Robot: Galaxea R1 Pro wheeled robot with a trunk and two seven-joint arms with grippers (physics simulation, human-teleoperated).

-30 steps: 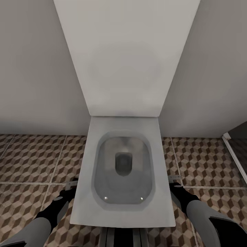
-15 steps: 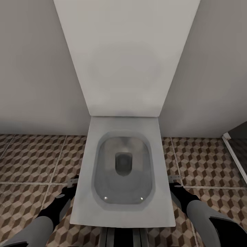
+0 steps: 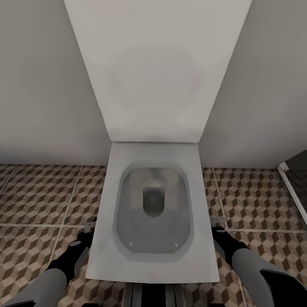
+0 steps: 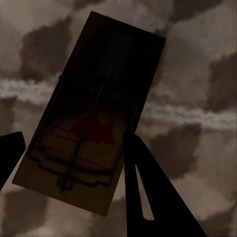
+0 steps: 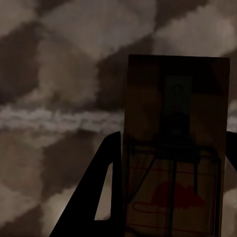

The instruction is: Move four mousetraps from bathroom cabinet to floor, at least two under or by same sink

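The view is creeping slightly toward the toilet (image 3: 153, 204) while the left gripper (image 4: 74, 163) is open above a mousetrap on the floor and the right gripper (image 5: 170, 197) is clamping another (both low over the floor (image 3: 38, 196)), so the right one ought to be setting its mousetrap flat beside the toilet.

The toilet (image 3: 153, 213) blocks the middle; bare bathroom floor (image 3: 38, 196) lies open either side.

I have both arms lowered, one at each side. My left gripper (image 3: 88, 227) is open above a mousetrap (image 4: 89, 113) on the floor, and my right gripper (image 3: 216, 223) grips another mousetrap (image 5: 175, 148), fingertips pointing down.
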